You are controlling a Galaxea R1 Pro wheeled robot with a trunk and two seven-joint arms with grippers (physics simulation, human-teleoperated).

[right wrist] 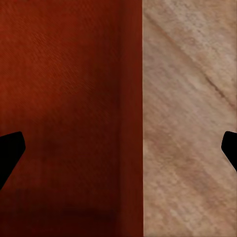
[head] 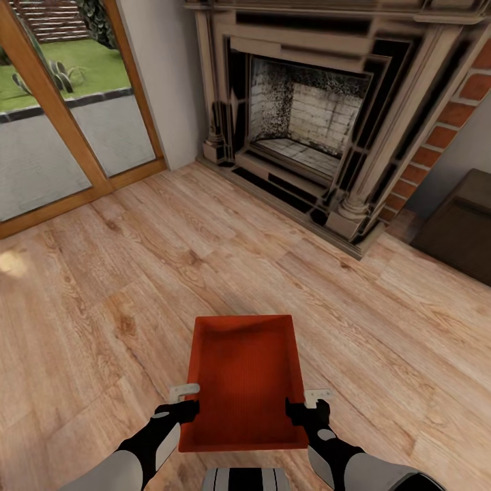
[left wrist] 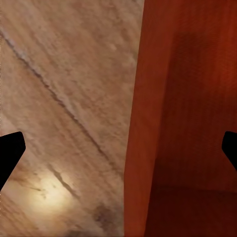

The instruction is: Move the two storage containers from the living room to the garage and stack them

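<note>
One storage container point(head: 244, 382) rests on the wood-plank floor point(head: 136, 286) of the living room, long axis pointing away from the robot, its side walls straddled by the spread left gripper point(head: 183, 402) and right gripper point(head: 308, 404).

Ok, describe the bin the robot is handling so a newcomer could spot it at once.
Start at the big dark fireplace on the brick wall, then come down across the light wood floor toward the robot. The red-orange bin sits between the left gripper and right gripper: open-topped, low-walled, the one bright red thing there.
</note>
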